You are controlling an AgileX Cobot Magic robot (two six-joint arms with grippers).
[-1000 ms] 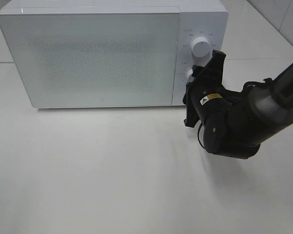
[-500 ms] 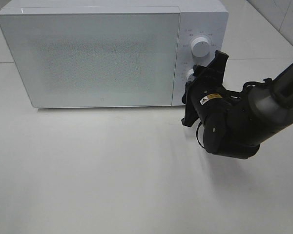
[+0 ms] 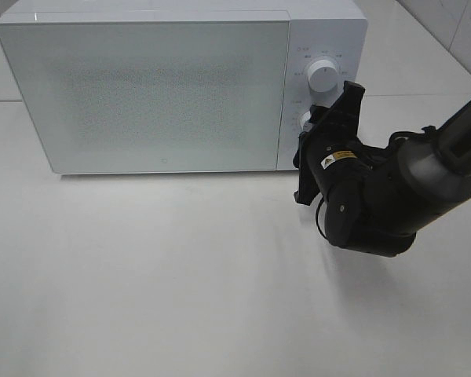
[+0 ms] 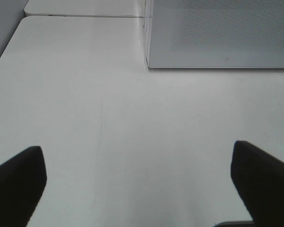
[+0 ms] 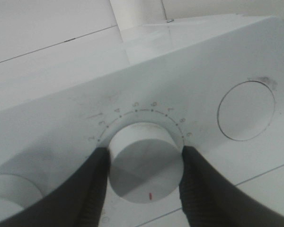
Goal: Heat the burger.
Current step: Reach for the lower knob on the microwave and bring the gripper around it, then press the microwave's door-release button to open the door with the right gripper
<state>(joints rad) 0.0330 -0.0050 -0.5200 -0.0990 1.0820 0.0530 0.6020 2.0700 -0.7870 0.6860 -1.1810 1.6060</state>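
Observation:
The burger is out of view. A white microwave stands at the back of the table with its door closed. My right gripper is at the control panel, shut on the lower dial. In the right wrist view its two dark fingers press the dial's sides, and a red mark shows on the dial's face. My left gripper hangs open over bare table in front of the microwave's left corner, holding nothing. It does not show in the exterior high view.
Above the held dial sits a second white knob. A flat round button lies on the panel on the dial's other side. The white table stretches in front of the microwave, and the bulky right arm fills its right side.
The right gripper has twisted very slightly at the dial and stays shut on it. Nothing else has moved.

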